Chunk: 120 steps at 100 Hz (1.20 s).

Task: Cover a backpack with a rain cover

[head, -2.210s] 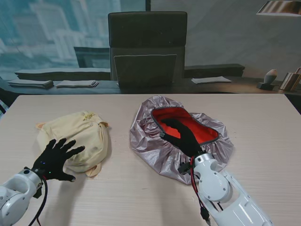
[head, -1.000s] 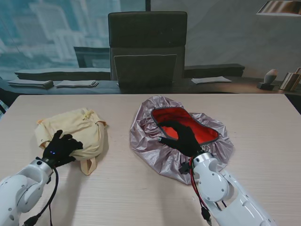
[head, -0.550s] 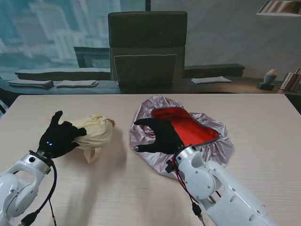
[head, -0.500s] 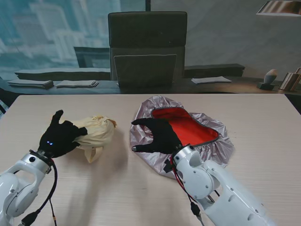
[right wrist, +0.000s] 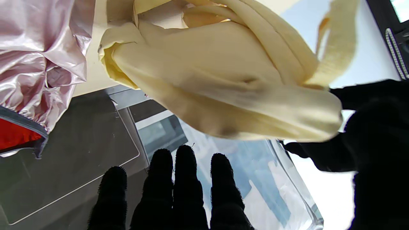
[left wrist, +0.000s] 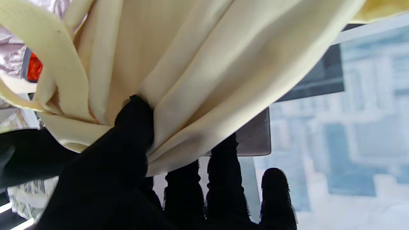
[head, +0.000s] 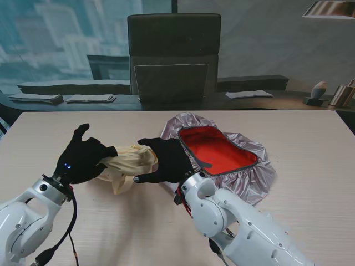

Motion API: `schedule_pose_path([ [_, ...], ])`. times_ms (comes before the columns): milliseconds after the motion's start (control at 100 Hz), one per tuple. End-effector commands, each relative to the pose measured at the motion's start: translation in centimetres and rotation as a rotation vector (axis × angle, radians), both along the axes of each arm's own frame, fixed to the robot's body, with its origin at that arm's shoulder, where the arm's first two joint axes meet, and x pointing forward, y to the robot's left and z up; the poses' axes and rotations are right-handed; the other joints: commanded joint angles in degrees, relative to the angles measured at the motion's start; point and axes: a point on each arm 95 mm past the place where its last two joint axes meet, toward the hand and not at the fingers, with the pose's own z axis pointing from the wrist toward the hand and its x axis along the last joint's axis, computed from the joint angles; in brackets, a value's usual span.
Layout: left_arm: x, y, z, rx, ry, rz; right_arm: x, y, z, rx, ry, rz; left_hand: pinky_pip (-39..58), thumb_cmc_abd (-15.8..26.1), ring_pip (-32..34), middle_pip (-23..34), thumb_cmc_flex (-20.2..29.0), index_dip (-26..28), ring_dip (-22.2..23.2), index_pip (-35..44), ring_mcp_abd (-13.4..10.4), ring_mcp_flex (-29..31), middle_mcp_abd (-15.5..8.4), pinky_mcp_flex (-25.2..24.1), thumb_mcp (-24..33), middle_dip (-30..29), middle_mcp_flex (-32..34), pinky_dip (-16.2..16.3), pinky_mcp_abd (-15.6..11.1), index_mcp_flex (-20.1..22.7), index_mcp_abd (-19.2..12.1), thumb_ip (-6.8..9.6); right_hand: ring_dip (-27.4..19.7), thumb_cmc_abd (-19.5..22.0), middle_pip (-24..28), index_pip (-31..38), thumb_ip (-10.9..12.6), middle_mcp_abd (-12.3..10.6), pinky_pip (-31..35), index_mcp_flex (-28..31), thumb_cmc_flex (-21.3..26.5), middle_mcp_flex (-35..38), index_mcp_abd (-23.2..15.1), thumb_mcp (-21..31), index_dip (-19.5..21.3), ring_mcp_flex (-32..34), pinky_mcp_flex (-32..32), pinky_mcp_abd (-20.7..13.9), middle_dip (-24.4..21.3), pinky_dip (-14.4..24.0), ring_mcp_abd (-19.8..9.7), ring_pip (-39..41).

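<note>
bunched cream backpack (head: 128,160), silver rain cover (head: 250,177) open, red-lined

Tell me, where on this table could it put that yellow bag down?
Bare wood lies left of and behind the left hand, and nearer to me than the pale yellow fabric backpack. The silver rain cover with red lining and the right hand crowd the middle.

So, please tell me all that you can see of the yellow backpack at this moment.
The backpack is pale yellow, of soft thin cloth with flat woven straps, one hanging loose on the side nearer to me. It looks empty and is bunched into folds, not lying flat. The left hand grips it by a pinched fold, seemingly raised off the table. The right hand is open beside its other end; touch is unclear. The rain cover lies just to its right.
</note>
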Motion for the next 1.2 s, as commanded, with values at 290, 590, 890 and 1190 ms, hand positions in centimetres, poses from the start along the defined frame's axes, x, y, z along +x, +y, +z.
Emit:
schedule_pose_path([
  [290,-0.6,-3.0,2.2,-0.108,-0.042,-0.099,-0.5,1.7,-0.5,-0.015,0.012,-0.007,4.3,0.0,2.1,1.3,-1.1,0.4,2.0,3.4,3.7,3.9,0.8,0.8,7.7,1.0,5.1,2.1,1.3,2.7,-0.9,-1.63,4.4,-0.6,6.7,5.6,2.2,2.6,5.3,9.0,5.2,10.2,-1.4,-2.1,3.3,4.8,-0.6,2.7,3.0,5.3,2.7,8.1],
  [590,-1.2,-3.9,3.0,-0.179,-0.047,-0.135,-0.8,2.4,0.6,0.135,-0.150,-0.040,5.7,0.1,1.5,0.7,-1.5,-1.2,1.8,3.4,2.0,4.3,0.7,1.4,7.0,0.3,4.9,2.8,1.1,2.6,0.2,-1.33,11.0,-16.7,17.9,27.8,-10.5,3.0,29.1,49.4,25.5,54.6,-17.5,34.0,7.0,33.0,5.4,6.2,10.7,1.3,5.7,26.6],
  [890,-1.3,-2.7,3.0,-0.284,-0.046,-0.133,-0.7,1.3,1.7,0.160,-0.207,-0.071,7.9,-3.5,-8.8,-2.0,-21.2,-20.7,-3.7,-19.3,3.5,-16.0,6.7,0.2,4.8,-26.5,-27.3,3.9,-3.1,-11.9,13.8,4.59,10.1,-25.7,18.9,27.8,-13.0,8.7,30.7,55.8,27.0,59.4,-15.6,43.1,12.6,37.5,7.7,8.3,16.3,2.2,7.5,33.6],
  [1190,-1.2,-0.4,3.2,-0.491,-0.007,-0.134,0.2,-0.4,4.3,0.203,-0.289,-0.097,-6.5,-11.2,-31.1,-23.0,-27.4,-41.8,-17.5,-50.7,3.9,-32.8,11.9,-1.9,-2.7,-40.1,-45.8,-3.4,-2.2,-16.4,20.8,3.05,9.9,-28.7,19.6,28.7,-14.0,10.4,31.9,57.2,27.1,60.3,-14.7,46.2,13.5,37.9,7.9,8.5,17.8,3.0,8.2,36.0],
])
